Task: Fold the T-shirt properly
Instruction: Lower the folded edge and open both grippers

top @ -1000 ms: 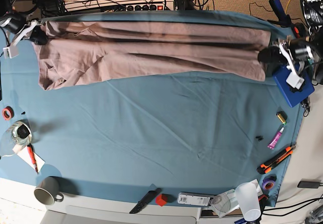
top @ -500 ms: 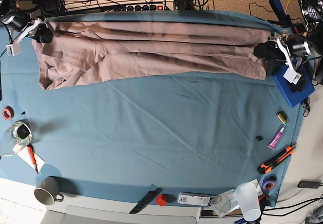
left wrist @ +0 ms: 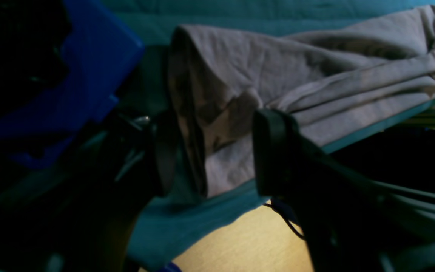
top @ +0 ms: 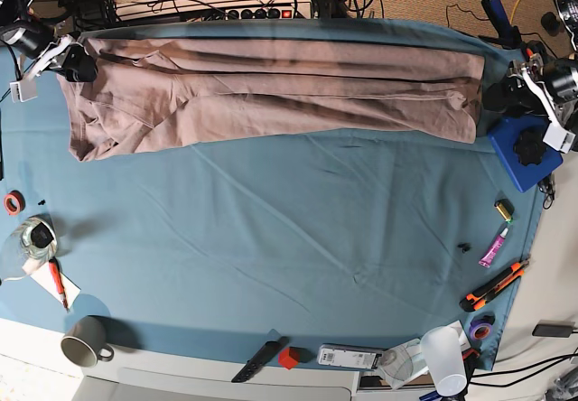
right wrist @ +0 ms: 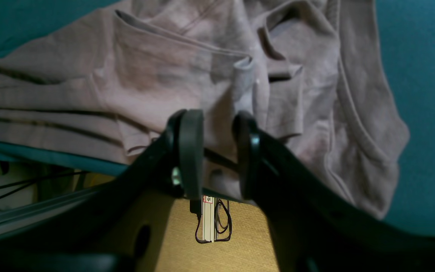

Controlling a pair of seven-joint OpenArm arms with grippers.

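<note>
We're letting go: left gripper point(top: 502, 96) is pulling off the T-shirt point(top: 271, 85).
Its jaws are half-open, empty; right gripper point(right wrist: 217, 151) is part-open, straddling the edge.

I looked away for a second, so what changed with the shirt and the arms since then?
Both end effectors let go of the dusty pink-beige cotton T-shirt. The left end effector opened halfway and backed off its end toward the blue box; the right end effector parted its jaws. The shirt stayed stretched along the table's far edge.
</note>
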